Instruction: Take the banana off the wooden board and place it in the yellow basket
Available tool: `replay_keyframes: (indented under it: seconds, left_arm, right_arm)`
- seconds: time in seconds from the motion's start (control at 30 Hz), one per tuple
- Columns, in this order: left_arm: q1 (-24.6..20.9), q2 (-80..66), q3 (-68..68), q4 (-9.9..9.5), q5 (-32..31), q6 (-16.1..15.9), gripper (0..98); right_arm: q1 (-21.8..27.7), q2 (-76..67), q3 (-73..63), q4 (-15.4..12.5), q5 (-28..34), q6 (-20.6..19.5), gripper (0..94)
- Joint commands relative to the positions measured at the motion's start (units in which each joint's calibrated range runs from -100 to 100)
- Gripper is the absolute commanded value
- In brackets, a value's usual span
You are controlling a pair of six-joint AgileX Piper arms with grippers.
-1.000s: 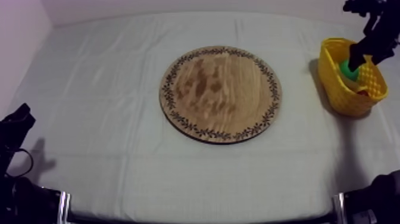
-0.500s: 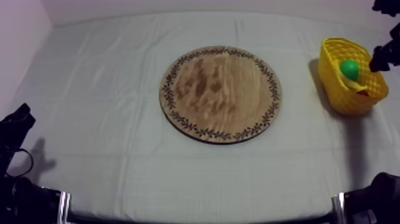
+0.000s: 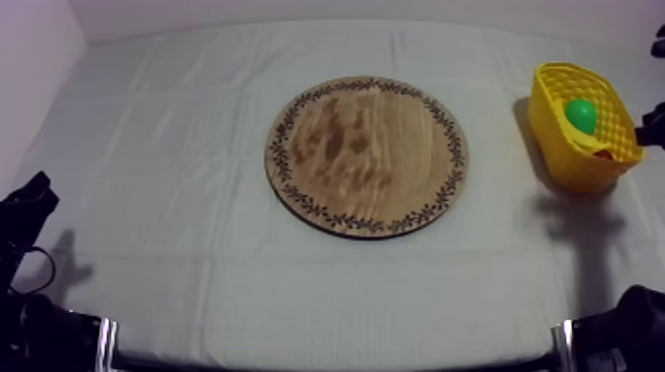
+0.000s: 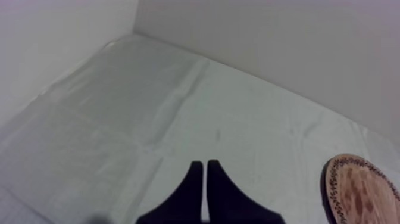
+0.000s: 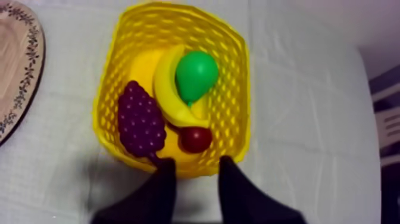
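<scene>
Right wrist view — banana (image 5: pixel 164 89) in basket (image 5: pixel 236 107), beyond right gripper (image 5: pixel 196 162)

The yellow banana (image 5: pixel 165 89) lies curved inside the yellow basket (image 5: pixel 233 101), at the right side of the bench (image 3: pixel 178 198). The round wooden board (image 3: pixel 366 156), patterned at its rim, lies bare mid-bench.

- Yellow basket (image 5: pixel 229 71): bright yellow, open lattice wall.
- Banana (image 5: pixel 163 83): yellow, a shade paler.
- Pear (image 5: pixel 195 74): plain green.
- Bunch of grapes (image 5: pixel 141 119): dark purple, beaded surface.
- Small red fruit (image 5: pixel 195 139): dark red.
- Wooden board (image 3: pixel 366 155): tan with darker brown mottling; dark leaf-and-flower band round the rim.
- Cloth (image 3: pixel 178 178): plain grey-white.
- Left gripper (image 4: pixel 205 167) and right gripper (image 5: pixel 197 162): black.
</scene>
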Motion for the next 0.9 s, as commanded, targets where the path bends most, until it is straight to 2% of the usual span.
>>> replay_keyframes:
  seconds: [0.0,0.13,0.33,0.4,0.47,0.53,0.63,0.87]
  left_arm:
    - [0.0,0.0,0.0,0.0,0.0,0.0,0.1]
    - [0.0,0.0,0.0,0.0,0.0,0.0,0.1]
    - [0.0,0.0,0.0,0.0,0.0,0.0,0.1]
    - [0.0,0.0,0.0,0.0,0.0,0.0,0.1]
    - [0.0,0.0,0.0,0.0,0.0,0.0,0.1]
    - [0.0,0.0,0.0,0.0,0.0,0.0,0.1]
    - [0.0,0.0,0.0,0.0,0.0,0.0,0.1]
    - [0.0,0.0,0.0,0.0,0.0,0.0,0.1]
  right_arm:
    - [0.1,-9.8,5.2,-1.9,-2.6,1.6,9.2]
    - [0.3,-18.5,11.1,-7.0,-7.8,4.9,2.6]
    - [1.8,-28.7,20.6,-19.8,-11.3,18.8,0.8]
    - [2.4,-31.5,23.5,-23.3,-11.6,22.6,0.6]
    - [2.6,-34.4,26.1,-25.6,-11.7,24.6,0.6]
    - [2.3,-37.2,28.2,-26.3,-11.8,23.0,0.5]
    - [1.4,-41.4,29.4,-25.2,-10.6,16.2,0.5]
    - [-2.1,-47.3,29.6,-19.7,-2.8,-1.2,0.4]
